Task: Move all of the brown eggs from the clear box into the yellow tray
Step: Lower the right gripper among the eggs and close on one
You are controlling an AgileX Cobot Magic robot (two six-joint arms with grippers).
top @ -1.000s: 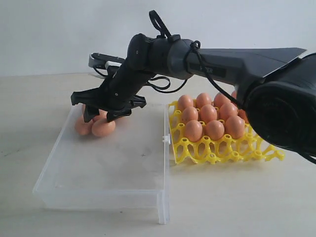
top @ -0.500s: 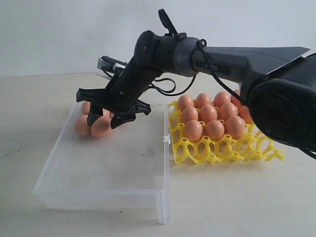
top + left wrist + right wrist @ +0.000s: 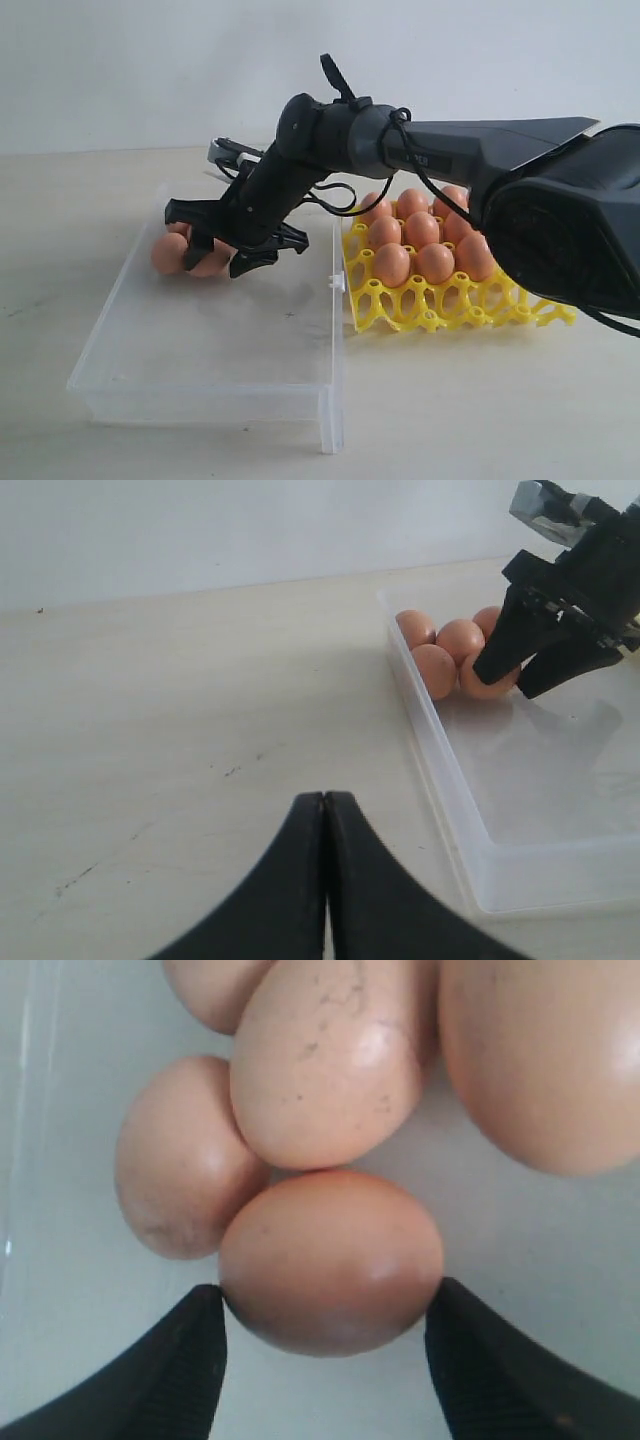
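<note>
Several brown eggs lie clustered in a far corner of the clear box. My right gripper is lowered into that corner, open, with its black fingers on either side of the nearest egg; the egg rests on the box floor. The right wrist view shows that gripper with four more eggs behind the flanked one. The yellow tray stands right of the box, holding several eggs. My left gripper is shut and empty over the bare table beside the box wall.
A small white clasp sits on the box edge facing the tray. The right arm reaches across above the tray. The front cups of the tray hold nothing. A beige tabletop surrounds both.
My right gripper has come down and a little to the right, from above the egg cluster to straddling one egg. Its jaws stayed open. The eggs have not moved.
</note>
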